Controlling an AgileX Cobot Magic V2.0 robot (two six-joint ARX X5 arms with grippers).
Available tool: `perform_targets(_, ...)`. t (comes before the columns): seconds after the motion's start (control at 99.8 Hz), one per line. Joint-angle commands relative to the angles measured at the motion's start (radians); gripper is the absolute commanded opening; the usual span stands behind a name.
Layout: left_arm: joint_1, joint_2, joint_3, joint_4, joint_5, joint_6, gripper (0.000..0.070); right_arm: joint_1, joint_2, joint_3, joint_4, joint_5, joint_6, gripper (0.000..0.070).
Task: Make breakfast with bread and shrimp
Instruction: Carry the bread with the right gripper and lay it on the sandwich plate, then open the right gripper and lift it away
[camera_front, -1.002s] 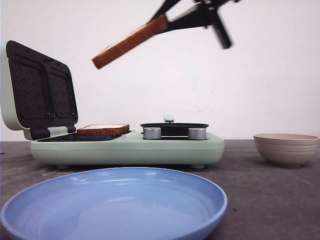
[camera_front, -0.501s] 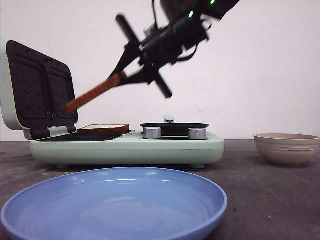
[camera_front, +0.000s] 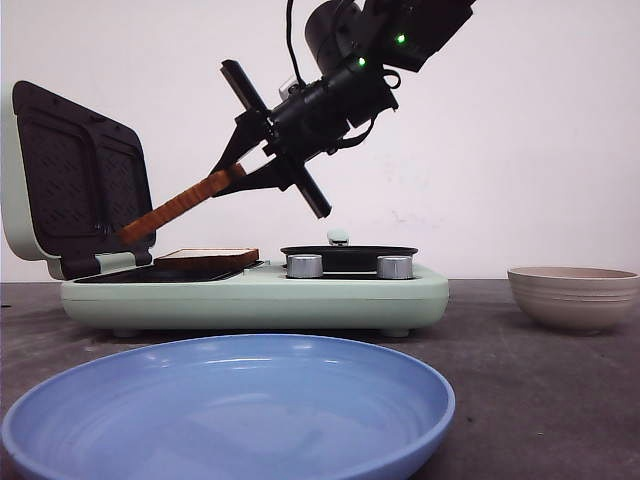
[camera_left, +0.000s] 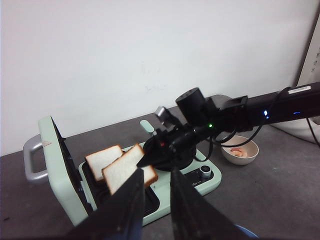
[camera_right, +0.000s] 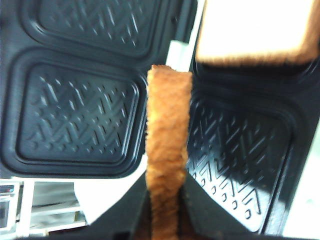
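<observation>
My right gripper (camera_front: 236, 176) is shut on one slice of bread (camera_front: 178, 206), holding it by an edge. The slice slopes down toward the open sandwich maker (camera_front: 260, 295), its low end close to the lid. In the right wrist view this slice's brown crust (camera_right: 168, 130) runs up from the gripper (camera_right: 167, 212) over the empty black compartment (camera_right: 240, 165). The second slice (camera_front: 205, 258) lies flat in the neighbouring compartment and shows white in the left wrist view (camera_left: 101, 158). The shrimp (camera_left: 239, 152) lie in a beige bowl (camera_left: 241, 145). My left gripper (camera_left: 157, 200) hangs open and empty, high above the table.
A large blue plate (camera_front: 230, 410) fills the front of the table. The sandwich maker's lid (camera_front: 75, 180) stands upright at the left. A small black pan (camera_front: 348, 255) and two knobs (camera_front: 304, 266) sit on its right half. The beige bowl (camera_front: 572, 297) stands at the right.
My right arm came down and to the left with the slice, from high above the appliance to just over its open plates. The slice now tilts steeply downward.
</observation>
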Motion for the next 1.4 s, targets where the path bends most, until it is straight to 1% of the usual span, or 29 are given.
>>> perform_targets(0.0,-0.009,0.001,0.013,0.019,0.005,0.010,0.0010,0.021,0.034,0.029,0.022,-0.001,0.014,0.0000)
perform_targets(0.07,-0.009,0.001,0.013,0.018,0.005,0.013,0.0010,0.031,0.047,0.030,0.037,-0.011,0.030,0.0000)
perform_targets(0.16,-0.009,0.001,0.013,0.018,0.005,0.018,0.0010,0.032,0.060,0.031,0.035,-0.005,0.043,0.0000)
perform_targets(0.501,-0.009,0.001,0.013,0.002,0.006,0.017,0.0010,0.031,0.076,0.031,0.028,0.014,0.044,0.0000)
perform_targets(0.551,-0.009,0.001,0.013,0.002,0.006,0.018,0.0010,0.031,0.076,0.031,0.028,0.016,0.043,0.0048)
perform_targets(0.651,-0.009,0.001,0.013,0.002,0.006,0.018,0.0010,0.031,0.076,0.031,0.027,0.017,0.047,0.0262)
perform_targets(0.671,-0.009,0.001,0.013,0.002,0.006,0.017,0.0010,0.031,0.076,0.031,0.024,0.019,0.048,0.0290)
perform_targets(0.701,-0.009,0.001,0.013,0.002,0.006,0.018,0.0010,0.031,0.076,0.031,0.018,0.023,0.051,0.0309)
perform_targets(0.802,-0.009,0.001,0.013,0.002,0.006,0.017,0.0010,0.030,0.076,0.031,0.011,0.022,0.050,0.0312)
perform_targets(0.912,-0.009,0.001,0.013,0.002,0.006,0.017,0.0010,0.030,0.076,0.031,0.012,0.023,0.050,0.0403)
perform_targets(0.942,-0.009,0.001,0.013,0.002,0.006,0.017,0.0010,0.029,0.076,0.031,0.012,0.023,0.049,0.0414)
perform_targets(1.032,-0.009,0.001,0.013,0.001,0.006,0.017,0.0010,0.019,0.075,0.035,0.006,0.016,0.039,0.0415)
perform_targets(1.092,-0.009,0.001,0.013,0.002,0.006,0.017,0.0010,0.003,0.075,0.047,-0.005,-0.017,0.024,0.0415)
perform_targets(1.192,-0.009,0.001,0.013,0.003,0.006,0.017,0.0010,-0.029,0.075,0.098,-0.092,-0.048,-0.013,0.0417)
perform_targets(1.393,-0.009,0.001,0.013,0.003,0.005,0.016,0.0010,-0.089,0.075,0.250,-0.312,-0.048,-0.164,0.0418)
